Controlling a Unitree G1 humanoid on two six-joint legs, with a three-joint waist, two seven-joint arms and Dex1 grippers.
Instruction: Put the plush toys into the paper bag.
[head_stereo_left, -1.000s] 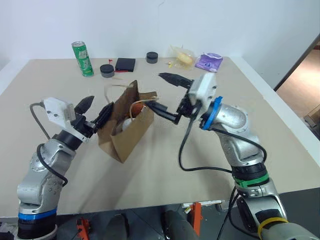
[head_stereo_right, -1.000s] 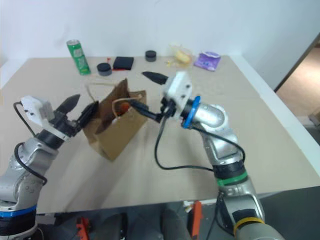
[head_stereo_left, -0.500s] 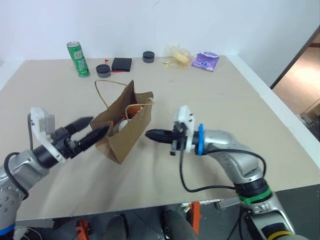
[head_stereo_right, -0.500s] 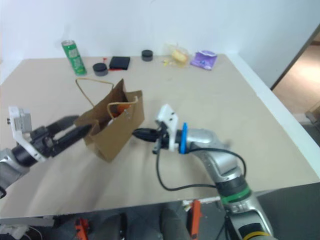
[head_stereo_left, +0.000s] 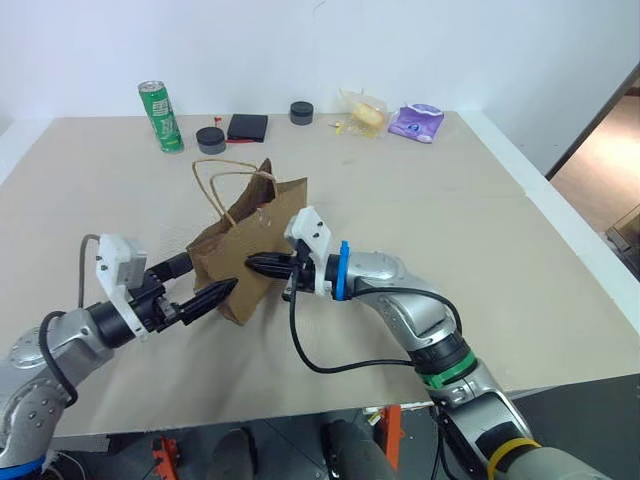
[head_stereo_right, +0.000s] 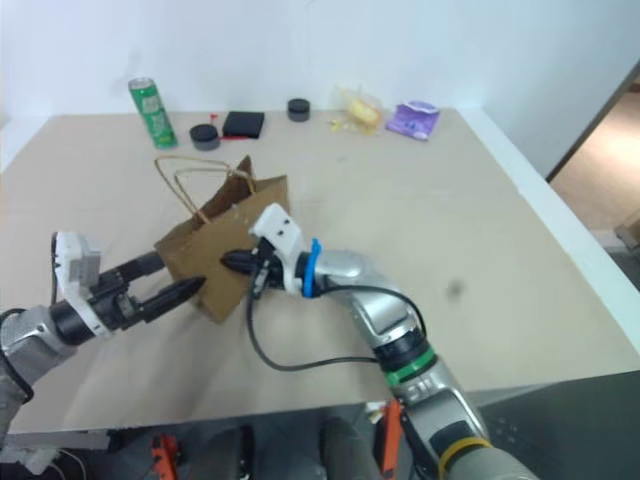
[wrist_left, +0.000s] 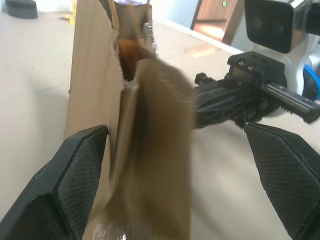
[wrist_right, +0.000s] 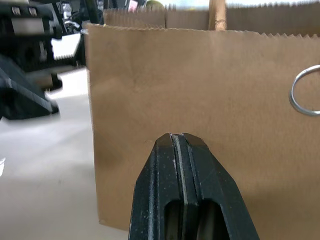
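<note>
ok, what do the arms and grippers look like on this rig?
Silver metal arm links on both sides. Each gripper, left gripper and right gripper, has two black tapered fingers with textured pads and a white boxy wrist camera housing. Loose black cables, a blue ring on each arm; the right arm also has green and yellow bands.

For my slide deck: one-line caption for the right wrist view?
Shut right gripper pointing at the side of the brown paper bag.

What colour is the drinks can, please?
Green with white markings; the can shows best in the left eye view.

A lab-like test room: beige table (head_stereo_left: 520, 260) against a plain white wall (head_stereo_left: 300, 40).
</note>
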